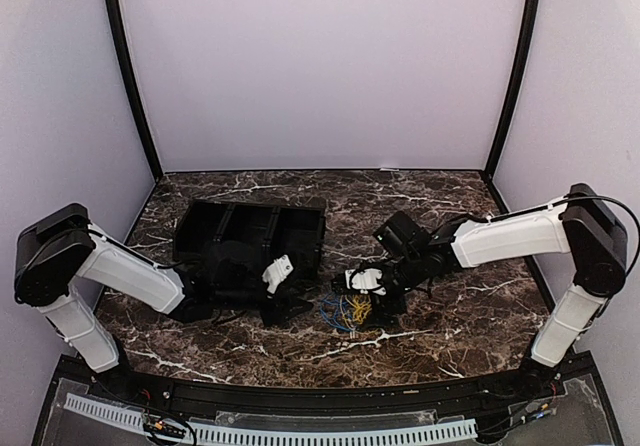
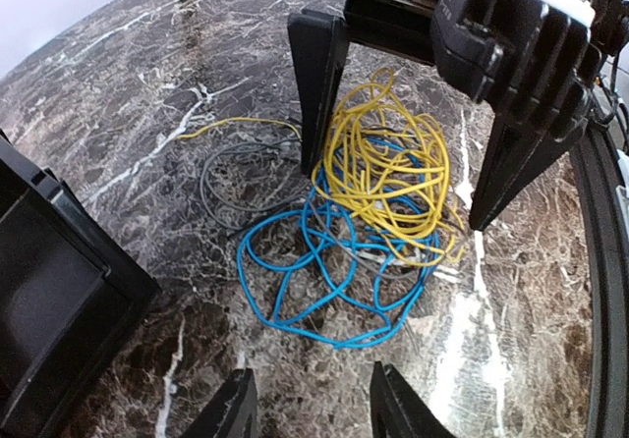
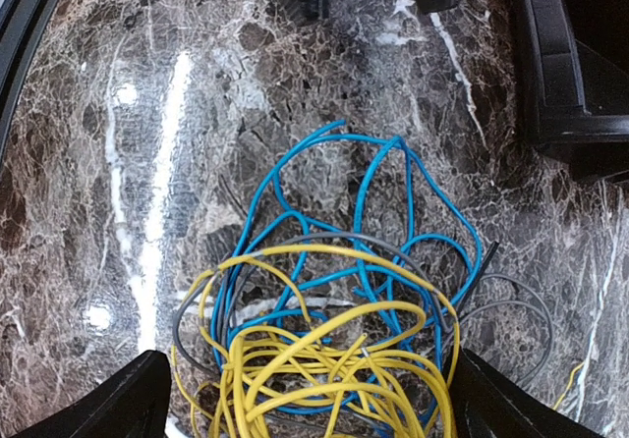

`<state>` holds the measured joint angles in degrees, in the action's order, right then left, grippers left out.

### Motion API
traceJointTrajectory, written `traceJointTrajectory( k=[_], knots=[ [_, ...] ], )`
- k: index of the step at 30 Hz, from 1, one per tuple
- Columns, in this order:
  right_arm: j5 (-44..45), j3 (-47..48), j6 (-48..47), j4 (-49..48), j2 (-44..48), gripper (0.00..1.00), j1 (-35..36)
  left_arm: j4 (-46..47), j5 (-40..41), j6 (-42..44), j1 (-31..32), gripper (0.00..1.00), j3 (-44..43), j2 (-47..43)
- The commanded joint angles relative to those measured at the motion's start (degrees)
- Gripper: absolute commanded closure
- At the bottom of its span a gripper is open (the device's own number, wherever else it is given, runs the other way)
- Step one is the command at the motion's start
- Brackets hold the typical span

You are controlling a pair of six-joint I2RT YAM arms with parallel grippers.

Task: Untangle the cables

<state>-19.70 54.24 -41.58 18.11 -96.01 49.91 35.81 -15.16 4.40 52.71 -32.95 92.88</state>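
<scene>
Yellow cable (image 3: 324, 369), heaped in a loose coil, is being straddled by the right gripper (image 2: 398, 194), whose jaws are standing wide with nothing clamped. Its loops are lying tangled over the blue cable (image 3: 393, 212), and a dark grey cable (image 2: 226, 178) is threading through both. The heap is being borne by the marble table (image 1: 450, 336), near its middle. The left gripper (image 2: 314, 374) is being held partly open and empty just beside the blue loops, a black bin (image 1: 250, 231) lying behind it.
</scene>
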Motion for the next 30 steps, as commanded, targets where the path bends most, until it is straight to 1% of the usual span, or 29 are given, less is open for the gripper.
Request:
traceJointTrajectory(
  k=[1,4,6,15,22,26,30],
  knots=[
    [-1.3,-2.3,2.2,-5.7,1.1,0.02,0.5,8.4,5.2,6.4,1.1,0.60,1.2,2.3],
    [-1.7,-3.2,2.8,-7.1,0.9,0.02,0.4,9.3,8.8,9.0,2.0,0.61,0.3,5.5],
    [-1.4,-4.3,2.8,-8.6,1.1,0.03,0.5,9.9,9.6,10.5,2.4,0.61,-0.5,7.3],
    [-0.9,-6.8,3.1,-10.9,1.5,0.04,0.4,8.6,10.5,14.5,3.1,0.65,-5.0,11.5],
    [-0.4,-7.8,3.5,-12.0,2.4,0.05,0.4,6.4,9.5,17.3,4.1,0.67,-8.4,13.9],
    [-0.3,-8.5,4.0,-13.0,2.7,0.05,0.3,5.8,9.6,18.2,4.4,0.73,-9.5,14.8],
    [0.1,-8.9,4.5,-13.7,2.9,0.05,0.2,5.9,9.6,18.4,4.5,0.86,-9.6,14.8]
  ],
)
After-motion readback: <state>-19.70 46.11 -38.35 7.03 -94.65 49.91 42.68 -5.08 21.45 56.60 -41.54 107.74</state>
